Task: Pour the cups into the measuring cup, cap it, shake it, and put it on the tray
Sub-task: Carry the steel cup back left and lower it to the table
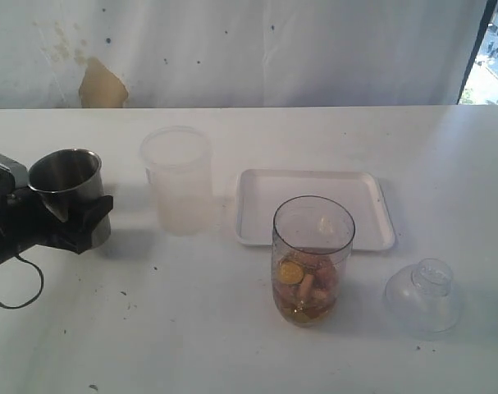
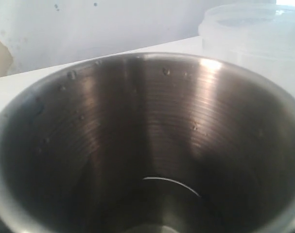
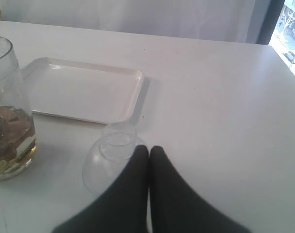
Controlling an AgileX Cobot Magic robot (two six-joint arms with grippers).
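The left end effector, black and boxy, is clamped around a tapered brushed-steel tumbler, one finger on each side of its wall. The tumbler stands upright at the left side of the white counter; whether its base touches the counter cannot be told. The left wrist view looks at a slant into the tumbler: small droplets dot the inner wall, and the bottom is dark.

Just beside the tumbler, toward the middle of the counter, stands a frosted translucent plastic tub, upright and apart from the tumbler.

The right end effector shows only in its own wrist view: its two black fingers are pressed together with nothing between them. Their tips hover well away from a clear dome-shaped plastic lid that sits on the counter with its narrow neck upward.

The tall clear plastic measuring cup stands upright and uncapped on the counter, near the lid. It is just in front of the near rim of the shallow white rectangular tray. Its lower part holds golden and pinkish-brown pieces in a little liquid.
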